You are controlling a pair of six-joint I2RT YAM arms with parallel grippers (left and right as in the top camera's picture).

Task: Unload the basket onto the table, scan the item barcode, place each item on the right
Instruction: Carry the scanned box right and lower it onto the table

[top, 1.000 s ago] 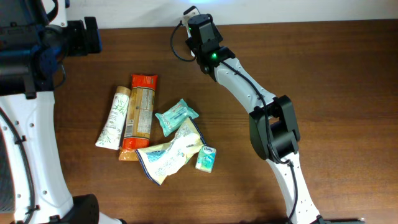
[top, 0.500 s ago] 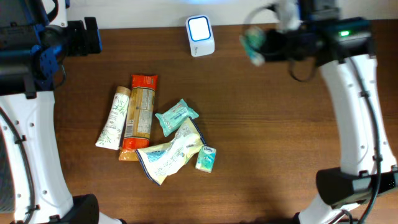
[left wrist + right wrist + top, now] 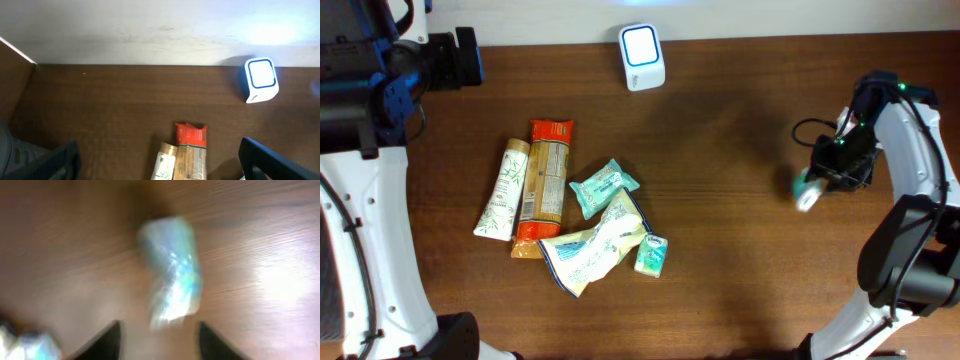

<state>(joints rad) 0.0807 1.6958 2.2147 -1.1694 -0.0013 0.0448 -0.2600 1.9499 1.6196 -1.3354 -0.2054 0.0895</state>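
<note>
The right claw was open: in the right wrist view its two dark fingers stood apart at the bottom edge of the frame. A small packet in shiny teal and white was falling just beyond the fingers, above the wood. It was narrower than the gap and neither finger pinched it. That view was blurred, so no print or barcode on the packet could be read.

From overhead the same packet sat at the right of the frame, a little above the middle, just left of the right arm's dark wrist and in the air above the brown table.

The scanner, a white block with a lit blue-white face, stood at the top centre against the back edge of the table, well apart from the packet.

The left claw was wide open and held nothing, its fingers at the lower corners of the left wrist view. It hung in the upper left of the overhead frame.

A cluster of goods lay left of centre. It held:
- a pale tube;
- an orange cracker pack touching the tube;
- a teal pouch;
- a crumpled white bag;
- a small teal box at the bag's right end.
</note>
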